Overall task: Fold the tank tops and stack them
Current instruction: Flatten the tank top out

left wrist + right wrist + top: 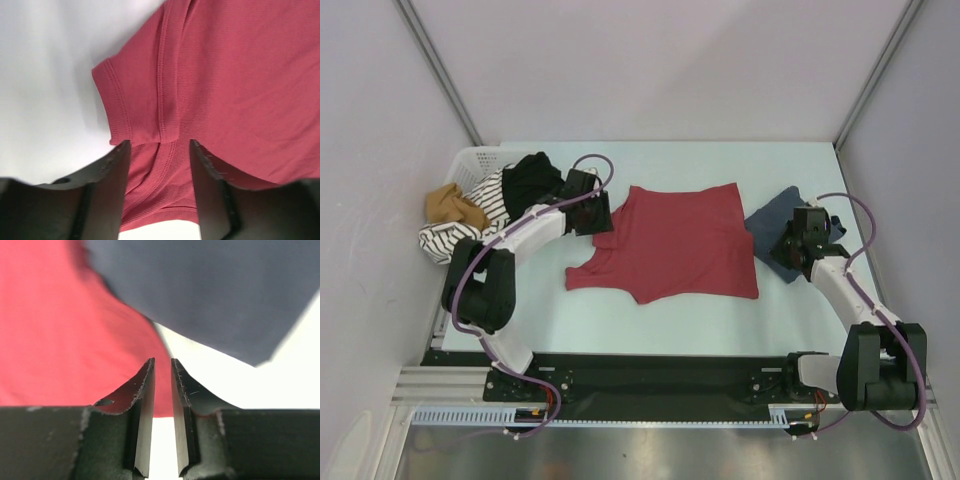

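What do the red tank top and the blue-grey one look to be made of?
Red tank top: fine rib-knit fabric, probably a cotton jersey, with a matte finish. The left wrist view shows close ribbing and a bound edge with two rows of stitching. Blue-grey tank top: soft matte cloth, likely a similar knit, but the view is too blurred to show its texture.

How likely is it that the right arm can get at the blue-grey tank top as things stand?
Probably yes: the right hand is already above the blue-grey tank top.
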